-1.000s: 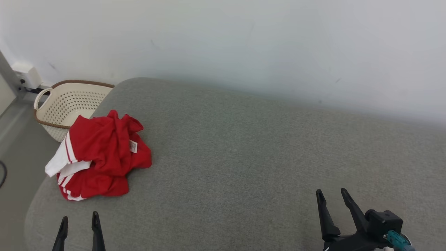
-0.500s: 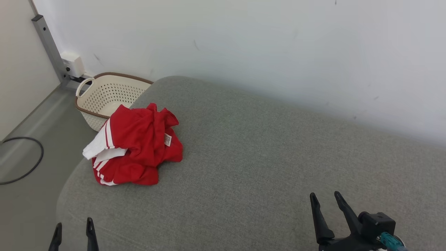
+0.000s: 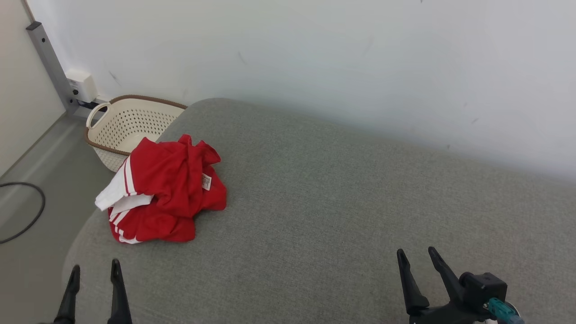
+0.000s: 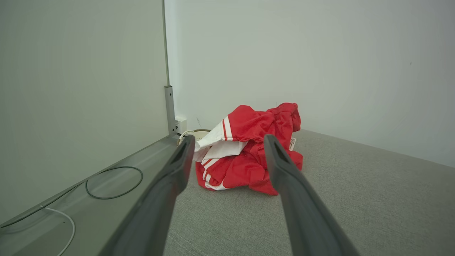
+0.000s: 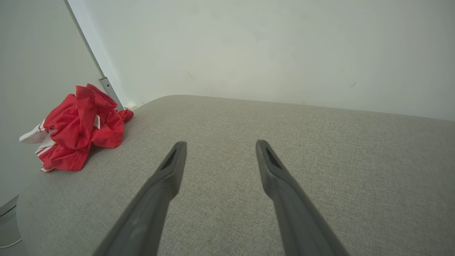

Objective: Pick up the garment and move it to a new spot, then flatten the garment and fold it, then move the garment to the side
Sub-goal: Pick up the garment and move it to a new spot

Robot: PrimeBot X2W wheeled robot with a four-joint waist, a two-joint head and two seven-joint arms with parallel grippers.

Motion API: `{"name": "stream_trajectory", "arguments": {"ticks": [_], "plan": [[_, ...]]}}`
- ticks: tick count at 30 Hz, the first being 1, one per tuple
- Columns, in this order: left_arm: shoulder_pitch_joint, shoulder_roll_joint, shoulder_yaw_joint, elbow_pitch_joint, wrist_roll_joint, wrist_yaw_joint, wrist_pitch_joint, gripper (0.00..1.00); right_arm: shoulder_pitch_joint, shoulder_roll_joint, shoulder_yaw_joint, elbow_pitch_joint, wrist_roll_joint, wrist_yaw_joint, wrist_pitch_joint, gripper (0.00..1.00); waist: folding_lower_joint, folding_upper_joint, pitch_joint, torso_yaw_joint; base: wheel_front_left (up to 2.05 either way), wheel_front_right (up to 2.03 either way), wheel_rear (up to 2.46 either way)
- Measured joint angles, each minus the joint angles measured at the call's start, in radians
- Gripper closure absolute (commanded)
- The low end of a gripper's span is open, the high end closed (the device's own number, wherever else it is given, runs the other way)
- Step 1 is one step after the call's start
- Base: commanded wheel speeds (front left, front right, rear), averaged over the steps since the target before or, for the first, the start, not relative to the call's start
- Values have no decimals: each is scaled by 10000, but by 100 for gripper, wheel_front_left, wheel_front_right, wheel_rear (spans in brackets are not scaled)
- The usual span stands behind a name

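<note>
Left gripper (image 3: 95,265) apart, empty; crumpled garment (image 3: 164,193) ahead, folds hiding its shape. Right gripper (image 3: 416,250) apart, base cut off.

Wall (image 3: 315,54): 1, white, matt, with a few faint dark scuffs, running behind the whole scene. Side panel (image 3: 18,103): 1, pale beige, at the left. Metal post (image 3: 47,58): 1, grey, upright at the corner. White box (image 3: 81,85): 1, fixed low on the wall beside the post. Grey fabric surface (image 3: 337,202): 1, broad, round-cornered, set against the wall. Basket (image 3: 135,123): 1, cream, perforated, brown-rimmed, on the grey floor (image 3: 22,270) beside it. Black cable (image 3: 43,203): 1 loop, on the floor. Light: even, soft.
</note>
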Motion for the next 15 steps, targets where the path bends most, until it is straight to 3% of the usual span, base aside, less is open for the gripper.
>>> {"name": "stream_trajectory", "arguments": {"ticks": [15], "plan": [[-4465,1043,-196,1179,-598,-953,1643,0,-1030,-391,447,-355,90,0,94,0,1,0,937,-1437,0,0,0]]}}
